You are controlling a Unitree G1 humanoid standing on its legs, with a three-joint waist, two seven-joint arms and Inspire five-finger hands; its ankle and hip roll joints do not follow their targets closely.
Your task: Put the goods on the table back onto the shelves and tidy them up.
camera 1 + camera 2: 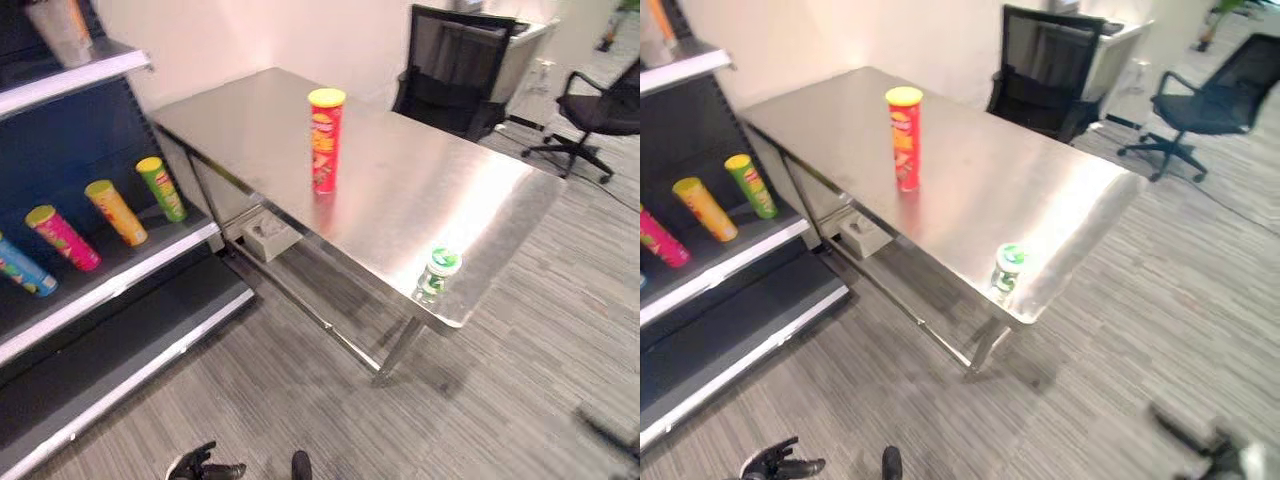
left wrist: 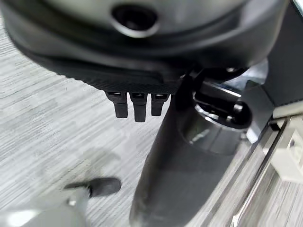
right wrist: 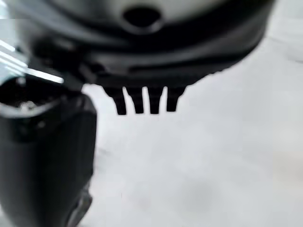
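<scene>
Left eye view: red can [image 1: 326, 140] and green-capped bottle [image 1: 437, 274] stand on the table [image 1: 420, 190]; the left hand hangs relaxed, the right hand is moving fast, both empty.

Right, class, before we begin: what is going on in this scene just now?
Nothing is being handled at this moment. A red chip can stands upright in the middle of the steel table, and a green-capped bottle stands near the table's front corner. Several chip cans already lie leaning on the dark shelf to the left. The left hand hangs and the right hand is moving fast, both open over the floor, holding nothing.
</scene>
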